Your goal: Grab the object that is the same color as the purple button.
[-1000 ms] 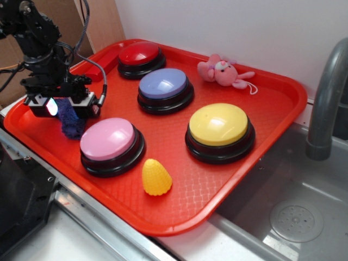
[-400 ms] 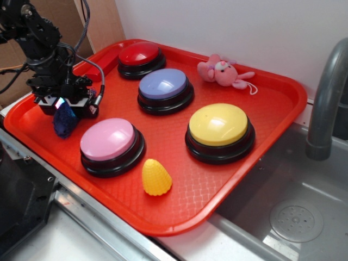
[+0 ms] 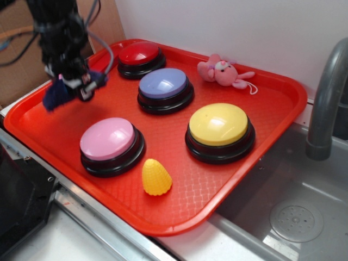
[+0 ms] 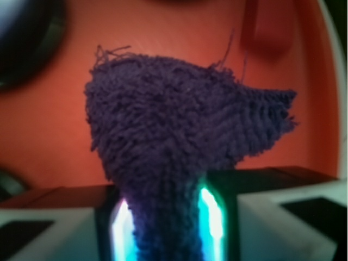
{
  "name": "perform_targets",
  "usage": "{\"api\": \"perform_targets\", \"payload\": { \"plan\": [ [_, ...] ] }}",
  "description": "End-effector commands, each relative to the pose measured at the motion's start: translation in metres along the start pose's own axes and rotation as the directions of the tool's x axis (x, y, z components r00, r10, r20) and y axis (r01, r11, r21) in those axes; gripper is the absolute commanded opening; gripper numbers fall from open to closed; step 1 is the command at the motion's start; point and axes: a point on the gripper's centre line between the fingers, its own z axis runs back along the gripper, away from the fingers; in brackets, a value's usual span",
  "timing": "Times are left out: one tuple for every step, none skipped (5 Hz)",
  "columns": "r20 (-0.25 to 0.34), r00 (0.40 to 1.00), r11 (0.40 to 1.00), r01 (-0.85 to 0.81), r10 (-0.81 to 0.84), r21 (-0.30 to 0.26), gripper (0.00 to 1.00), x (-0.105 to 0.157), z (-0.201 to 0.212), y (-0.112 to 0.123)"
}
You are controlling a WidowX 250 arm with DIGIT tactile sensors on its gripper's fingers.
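Dangling fuzzy purple knitted cloth (image 4: 179, 141)

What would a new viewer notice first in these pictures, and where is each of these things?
Most striking is the dark purple knitted cloth pinched in the gripper, hanging above the left part of the red tray. Next come the four big dome buttons on the tray: red at the back, the purple button in front of it, pink near the front left, yellow on the right.
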Motion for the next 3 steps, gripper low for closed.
{"api": "perform_targets", "payload": {
  "plan": [
    [0.068,0.984,0.986,0.161,-0.163,0.036,0.0,0.006,0.097,-0.015],
    [0.151,0.968,0.979,0.204,-0.202,-0.001,0.0,0.008,0.131,-0.026],
    [0.177,0.938,0.954,0.299,-0.297,0.014,0.0,0.008,0.135,-0.028]
  ]
}}
